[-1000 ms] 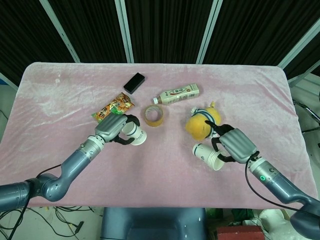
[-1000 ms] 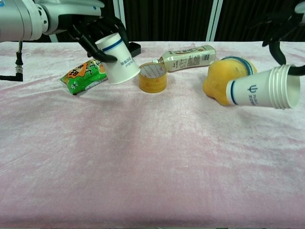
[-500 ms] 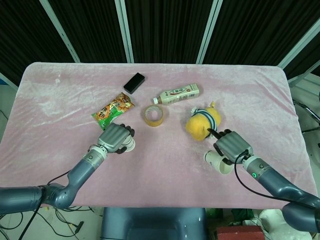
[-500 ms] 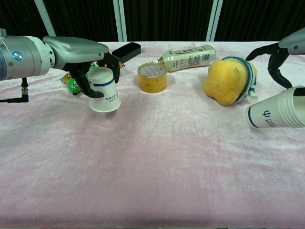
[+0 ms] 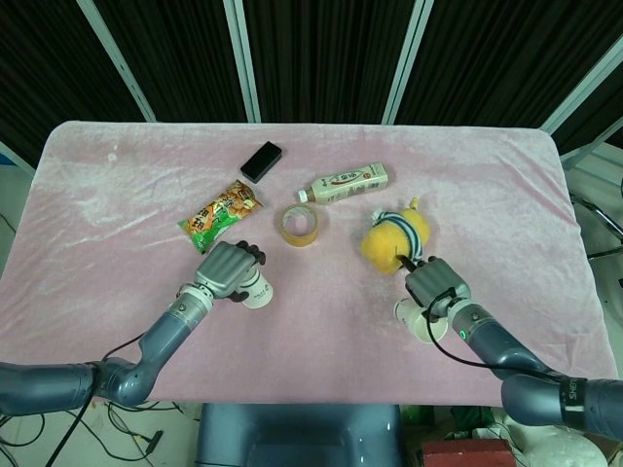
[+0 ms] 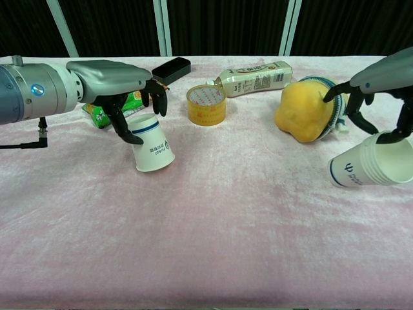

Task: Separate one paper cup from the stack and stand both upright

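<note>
A single white paper cup with a blue band leans on the pink cloth, its mouth down and to the right. My left hand grips it around its base end from above; in the head view most of the cup shows beyond that hand. The stack of paper cups lies tilted at the right, its mouth facing right and slightly up. My right hand arches over it with fingers at the rim and holds it; the head view shows the same hand above the stack.
A yellow plush toy sits just left of the right hand. A tape roll, a lying bottle, a green snack packet and a black box lie further back. The table's front edge is well away from both hands.
Both hands came down and nearer the front edge. The left cup turned from lying in the air to mouth-down and now leans; the stack sank to the cloth beside the toy.
</note>
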Motion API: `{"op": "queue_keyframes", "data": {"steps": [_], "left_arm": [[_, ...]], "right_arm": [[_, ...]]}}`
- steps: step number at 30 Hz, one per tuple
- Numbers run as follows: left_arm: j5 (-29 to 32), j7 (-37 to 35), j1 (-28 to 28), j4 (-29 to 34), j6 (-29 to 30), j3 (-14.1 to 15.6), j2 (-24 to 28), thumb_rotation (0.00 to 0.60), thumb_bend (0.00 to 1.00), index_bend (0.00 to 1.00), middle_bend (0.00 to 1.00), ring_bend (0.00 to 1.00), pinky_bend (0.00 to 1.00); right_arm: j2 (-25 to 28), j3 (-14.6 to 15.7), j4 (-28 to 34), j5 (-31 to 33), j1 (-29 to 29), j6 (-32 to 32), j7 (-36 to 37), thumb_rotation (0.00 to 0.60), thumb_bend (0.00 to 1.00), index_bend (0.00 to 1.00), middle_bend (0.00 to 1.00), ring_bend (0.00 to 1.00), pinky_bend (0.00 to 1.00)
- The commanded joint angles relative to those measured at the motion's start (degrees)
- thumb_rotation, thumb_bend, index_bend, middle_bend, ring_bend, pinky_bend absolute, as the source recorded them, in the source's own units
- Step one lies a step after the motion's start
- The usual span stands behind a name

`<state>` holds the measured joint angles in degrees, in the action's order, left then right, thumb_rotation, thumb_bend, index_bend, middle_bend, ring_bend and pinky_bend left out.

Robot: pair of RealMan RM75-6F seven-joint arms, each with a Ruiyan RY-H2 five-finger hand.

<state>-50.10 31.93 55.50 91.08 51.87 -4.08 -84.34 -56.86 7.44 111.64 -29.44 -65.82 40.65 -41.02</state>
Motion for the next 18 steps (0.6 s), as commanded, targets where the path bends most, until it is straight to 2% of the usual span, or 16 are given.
{"op": "queue_keyframes", "data": {"steps": [1,3,11,14,18], "left_arm": [[-1.21,-1.32,-0.66,-0.93,-0.1,0.26,-0.69,0.6,0.15,0.31,0.27,0.2,0.53],[-2.05,-2.27,-1.0,-1.28,-0.01,0.17,-0.85,0.6,0.15,0.3,0.27,0.2,0.52],[-3.6,-3.35,-1.82,-1.4,0.28,-0.01,-0.1,0.6,0.15,0.3,0.27,0.2,0.52],[-3.67,-3.78,-2.15,-0.88,0.3,-0.28,0.67,0.6,0.15,0.3,0.27,0.2,0.52],[-3.77,-4.07,-2.32,-0.62,0.24,-0.47,0.98,0.6,0.15,0.3,0.27,0.2,0.52]], "right_arm": [[-2.11,1.49,-0.02,2.49,-1.93,1.61,-1.71,0.6,0.44,0.77,0.0,0.2,0.2],[-2.66,1.61,-0.18,3.16,-2.34,1.98,-1.7,0.6,0.42,0.71,0.0,0.2,0.2],[-3.48,1.35,-0.28,2.86,-2.5,3.93,-0.38,0.6,0.38,0.32,0.0,0.18,0.2],[-3.73,2.03,-0.27,3.59,-2.81,4.26,-0.65,0.6,0.36,0.22,0.0,0.17,0.2],[-3.78,1.96,-0.01,3.71,-2.95,4.59,-0.3,0.6,0.33,0.14,0.0,0.17,0.2]]}}
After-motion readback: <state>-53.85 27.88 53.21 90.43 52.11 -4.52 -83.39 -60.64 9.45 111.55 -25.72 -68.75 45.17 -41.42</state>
